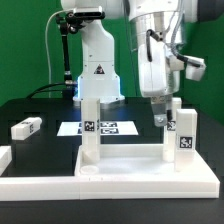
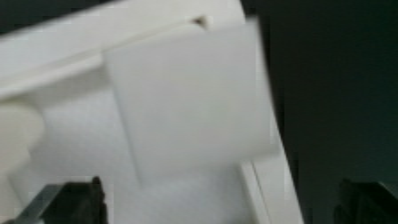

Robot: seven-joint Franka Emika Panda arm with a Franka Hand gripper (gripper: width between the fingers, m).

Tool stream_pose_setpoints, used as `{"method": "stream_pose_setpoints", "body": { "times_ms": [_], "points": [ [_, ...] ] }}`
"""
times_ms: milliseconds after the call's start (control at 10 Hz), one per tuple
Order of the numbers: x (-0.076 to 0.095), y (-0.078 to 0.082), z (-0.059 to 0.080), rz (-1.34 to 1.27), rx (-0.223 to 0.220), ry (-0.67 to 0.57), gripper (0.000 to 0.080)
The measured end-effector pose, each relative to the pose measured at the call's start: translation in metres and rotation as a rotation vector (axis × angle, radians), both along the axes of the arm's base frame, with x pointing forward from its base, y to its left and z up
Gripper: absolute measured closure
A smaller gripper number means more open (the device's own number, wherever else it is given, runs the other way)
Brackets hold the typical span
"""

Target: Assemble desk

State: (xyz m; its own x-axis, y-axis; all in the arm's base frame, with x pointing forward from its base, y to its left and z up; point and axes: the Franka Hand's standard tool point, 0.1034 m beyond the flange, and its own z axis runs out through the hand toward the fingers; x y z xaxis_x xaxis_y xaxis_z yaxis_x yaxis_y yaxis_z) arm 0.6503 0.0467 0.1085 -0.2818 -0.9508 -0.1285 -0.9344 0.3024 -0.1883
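Gaping jaws near upright desk leg (image 1: 185,132)

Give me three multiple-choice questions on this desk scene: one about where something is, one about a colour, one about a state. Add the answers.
1. Where is the loose leg?
A. Lying on the table, toward the exterior view's left of the top
B. Under the top
C. Standing on the top

2. What colour is the table?
A. White
B. Black
C. Brown

3. How is the gripper?
A. Open, holding nothing
B. Shut on a leg
C. Shut on the top

Answers:
1 A, the leg lies flat on the table, apart from the top.
2 B, the bare surface is black.
3 A, the wrist view shows its fingers far apart.
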Motion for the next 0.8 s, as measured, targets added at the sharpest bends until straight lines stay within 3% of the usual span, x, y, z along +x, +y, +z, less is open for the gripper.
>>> {"method": "stream_pose_setpoints", "body": {
  "times_ms": [200, 400, 500, 800],
  "points": [
    [-0.013, -0.042, 0.012, 0.167, -0.051, -0.018, 0.0150],
    [-0.013, -0.093, 0.037, 0.256, -0.073, -0.041, 0.0150],
    [-0.011, -0.104, 0.043, 0.340, -0.099, -0.053, 0.0150],
    [-0.012, -0.102, 0.040, 0.565, -0.153, -0.061, 0.0150]
  ]
}}
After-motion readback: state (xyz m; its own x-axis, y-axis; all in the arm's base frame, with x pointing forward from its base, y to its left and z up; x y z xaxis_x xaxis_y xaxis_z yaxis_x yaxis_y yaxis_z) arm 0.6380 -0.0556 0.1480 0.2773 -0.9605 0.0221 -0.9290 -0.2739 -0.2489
